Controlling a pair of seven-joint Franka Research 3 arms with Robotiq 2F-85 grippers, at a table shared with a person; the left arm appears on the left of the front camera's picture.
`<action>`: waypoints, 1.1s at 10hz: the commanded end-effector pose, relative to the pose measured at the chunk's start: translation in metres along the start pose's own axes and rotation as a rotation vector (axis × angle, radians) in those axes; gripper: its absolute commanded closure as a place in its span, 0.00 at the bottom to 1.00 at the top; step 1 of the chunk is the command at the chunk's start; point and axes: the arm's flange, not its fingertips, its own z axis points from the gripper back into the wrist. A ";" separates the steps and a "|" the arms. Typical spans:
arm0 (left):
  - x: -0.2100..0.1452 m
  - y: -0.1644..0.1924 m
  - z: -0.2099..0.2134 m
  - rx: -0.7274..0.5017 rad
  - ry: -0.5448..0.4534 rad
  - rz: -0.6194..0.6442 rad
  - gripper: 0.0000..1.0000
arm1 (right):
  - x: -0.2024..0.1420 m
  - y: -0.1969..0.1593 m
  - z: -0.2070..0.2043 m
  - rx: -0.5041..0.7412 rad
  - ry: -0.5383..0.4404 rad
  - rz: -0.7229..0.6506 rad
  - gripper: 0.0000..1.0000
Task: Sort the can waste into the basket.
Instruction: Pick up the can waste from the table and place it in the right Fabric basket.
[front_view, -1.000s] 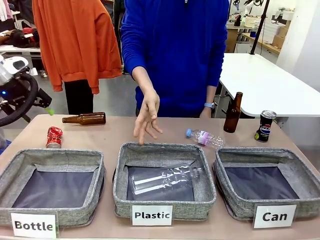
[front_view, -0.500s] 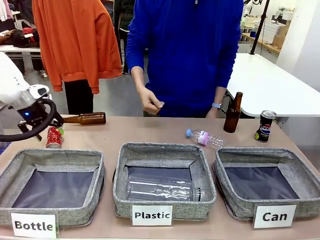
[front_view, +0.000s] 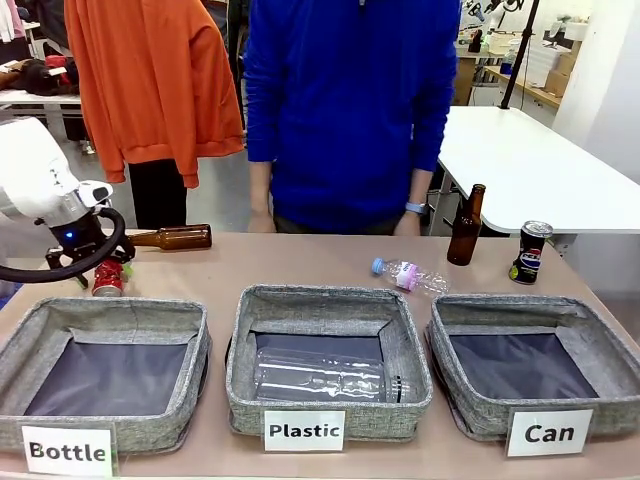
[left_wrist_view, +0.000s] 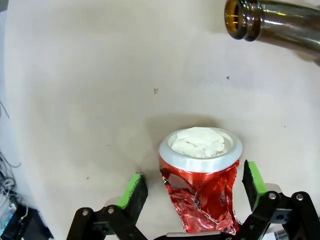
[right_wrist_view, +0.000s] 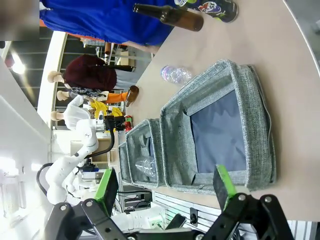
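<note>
A crushed red can (front_view: 107, 283) with a silver top stands at the table's far left. In the left wrist view this red can (left_wrist_view: 200, 192) sits between the green pads (left_wrist_view: 134, 186) of my left gripper (left_wrist_view: 193, 175), which is open and straddles it, with a gap on one side. From the front, my left gripper (front_view: 108, 268) hangs just over the can. A black can (front_view: 534, 252) stands upright at the far right, behind the grey basket (front_view: 600, 352) labelled "Can". My right gripper (right_wrist_view: 165, 186) is open and holds nothing, off to the side of that basket (right_wrist_view: 256, 115).
A brown bottle (front_view: 176, 238) lies just behind the red can, its mouth (left_wrist_view: 239, 20) close by. Another brown bottle (front_view: 466, 226) stands beside the black can. A small plastic bottle (front_view: 410, 275) lies mid-table. The "Plastic" basket (front_view: 246, 350) holds a clear bottle; the "Bottle" basket (front_view: 30, 330) is at left. A person stands at the far edge.
My left arm has come down and to the right until its fingers sit around the red can. The person's hand has drawn back, and the clear bottle has settled in the "Plastic" basket.
</note>
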 end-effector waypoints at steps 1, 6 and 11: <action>0.002 0.000 0.003 0.031 -0.019 0.010 0.00 | 0.003 0.000 0.001 0.023 -0.014 0.025 0.00; 0.000 0.006 0.000 0.070 -0.012 0.012 1.00 | 0.003 0.000 0.001 0.023 -0.014 0.025 0.00; -0.001 0.004 0.009 0.029 -0.054 0.022 1.00 | 0.003 0.000 0.001 0.023 -0.014 0.025 0.00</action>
